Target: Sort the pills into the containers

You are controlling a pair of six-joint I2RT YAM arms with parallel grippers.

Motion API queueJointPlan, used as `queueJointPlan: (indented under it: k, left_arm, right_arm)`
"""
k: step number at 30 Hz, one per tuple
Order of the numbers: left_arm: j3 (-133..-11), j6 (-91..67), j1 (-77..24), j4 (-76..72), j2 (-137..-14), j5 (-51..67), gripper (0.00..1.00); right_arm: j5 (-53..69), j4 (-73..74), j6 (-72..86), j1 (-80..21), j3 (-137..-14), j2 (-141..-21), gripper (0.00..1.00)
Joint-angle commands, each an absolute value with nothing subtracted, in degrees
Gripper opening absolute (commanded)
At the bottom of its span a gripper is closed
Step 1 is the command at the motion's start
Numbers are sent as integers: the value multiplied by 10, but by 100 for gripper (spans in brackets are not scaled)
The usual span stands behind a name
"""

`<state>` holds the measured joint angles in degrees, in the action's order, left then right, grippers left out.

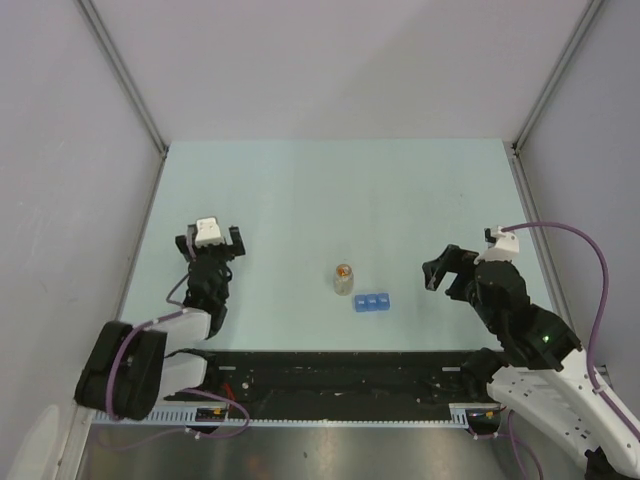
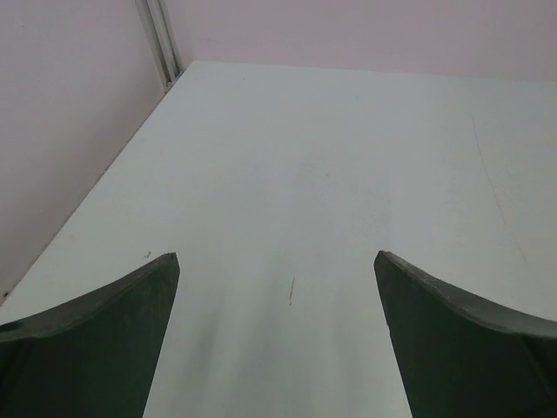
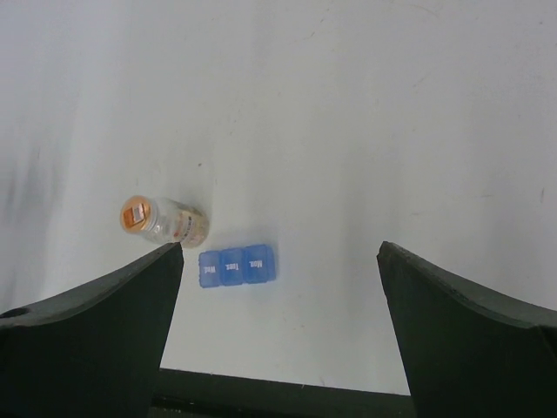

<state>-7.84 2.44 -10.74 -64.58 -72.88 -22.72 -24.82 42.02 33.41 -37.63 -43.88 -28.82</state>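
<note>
The blue three-compartment pill box (image 1: 372,302) lies on the pale table (image 1: 300,190) near its front edge, roughly midway between the two arms, lettered lids facing up. Just beside it on the left, slightly farther back and not touching, stands a small clear bottle (image 1: 343,279) with an orange cap. The left gripper (image 1: 213,243) and right gripper (image 1: 444,266) are both spread wide and empty, well apart from the box
</note>
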Motion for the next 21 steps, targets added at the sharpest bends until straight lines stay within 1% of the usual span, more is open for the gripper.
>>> queueJointPlan:
  k: [1, 3, 4, 6, 7, 8, 11, 14, 15, 18, 21]
  left_arm:
    - [-215, 18, -138, -397, -596, -266, 100]
    - [-263, 6, -138, -321, -560, -206, 100]
    - [-264, -3, -138, -306, -552, -199, 100]
    - [-251, -79, -139, -303, -534, -269, 100]
    - [-248, -167, -138, -270, -510, -312, 100]
    - [-242, -198, -135, -250, -496, -355, 100]
    - [-209, -216, -127, -222, -428, -320, 100]
    - [-221, -225, -129, -166, -391, -269, 100]
    - [-249, -230, -134, -103, -390, -272, 100]
    - [-305, -245, -135, -6, -402, -269, 100]
    - [-298, -270, -132, -4, -387, -272, 100]
  right_arm:
    - [-210, 394, 320, -374, -432, -292, 100]
    - [-207, 383, 318, -374, -427, -303, 100]
    - [-204, 380, 316, -374, -427, -308, 100]
    - [-198, 370, 316, -374, -425, -322, 100]
    - [-193, 365, 316, -375, -423, -328, 100]
    - [-186, 359, 313, -374, -421, -332, 100]
    - [-146, 328, 309, -374, -412, -361, 100]
    - [-111, 307, 308, -375, -411, -407, 100]
    - [-103, 302, 308, -376, -411, -418, 100]
    - [-82, 286, 311, -376, -411, -458, 100]
    - [-69, 274, 315, -377, -411, -484, 100]
